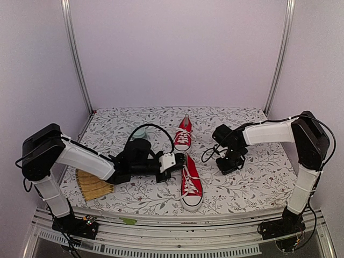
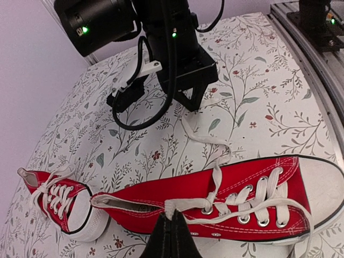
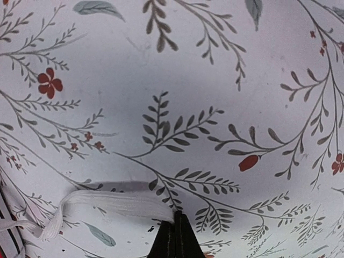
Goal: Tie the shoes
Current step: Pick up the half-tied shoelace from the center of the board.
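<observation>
Two red shoes with white laces lie on the floral cloth. The near shoe (image 1: 192,184) (image 2: 258,185) points its toe toward the front edge. The far shoe (image 1: 183,134) (image 2: 63,207) lies just behind it. My left gripper (image 1: 180,160) (image 2: 172,217) is at the near shoe's opening, shut on a bunched piece of its white lace (image 2: 188,205). That shoe's other lace end (image 2: 207,141) (image 3: 107,205) trails across the cloth to the right. My right gripper (image 1: 228,164) (image 3: 175,219) is low on the cloth, shut on the tip of it.
A yellow ribbed brush-like object (image 1: 94,186) lies at the front left under the left arm. A pale green round thing (image 1: 141,131) sits behind the left wrist. Metal frame posts (image 1: 77,59) stand at the back corners, and an aluminium rail (image 1: 177,236) runs along the front edge.
</observation>
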`<state>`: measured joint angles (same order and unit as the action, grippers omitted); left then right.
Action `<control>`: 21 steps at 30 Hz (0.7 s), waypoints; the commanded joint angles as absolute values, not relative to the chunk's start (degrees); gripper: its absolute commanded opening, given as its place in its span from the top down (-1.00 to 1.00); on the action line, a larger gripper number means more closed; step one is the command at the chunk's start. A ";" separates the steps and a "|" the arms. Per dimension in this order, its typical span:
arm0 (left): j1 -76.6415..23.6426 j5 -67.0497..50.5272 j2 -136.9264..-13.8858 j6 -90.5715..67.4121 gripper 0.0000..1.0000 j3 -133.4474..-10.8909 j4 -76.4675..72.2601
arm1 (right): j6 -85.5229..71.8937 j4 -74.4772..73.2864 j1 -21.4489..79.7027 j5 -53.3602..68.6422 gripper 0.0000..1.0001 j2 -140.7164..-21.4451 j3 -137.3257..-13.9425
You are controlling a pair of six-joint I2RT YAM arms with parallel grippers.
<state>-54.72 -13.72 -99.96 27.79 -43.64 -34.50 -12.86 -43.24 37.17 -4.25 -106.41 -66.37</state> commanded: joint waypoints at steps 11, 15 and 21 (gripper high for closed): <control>-56.66 -11.09 -97.53 27.77 1.00 -40.15 -40.52 | -8.09 -34.78 35.25 -1.61 0.99 -105.68 -75.98; -57.02 -10.92 -97.02 27.88 1.00 -39.35 -41.17 | -3.00 -32.09 41.06 11.58 0.99 -109.02 -86.82; -57.46 -10.70 -95.78 28.41 1.00 -38.38 -41.99 | -7.78 -18.89 46.76 33.92 0.99 -112.52 -92.13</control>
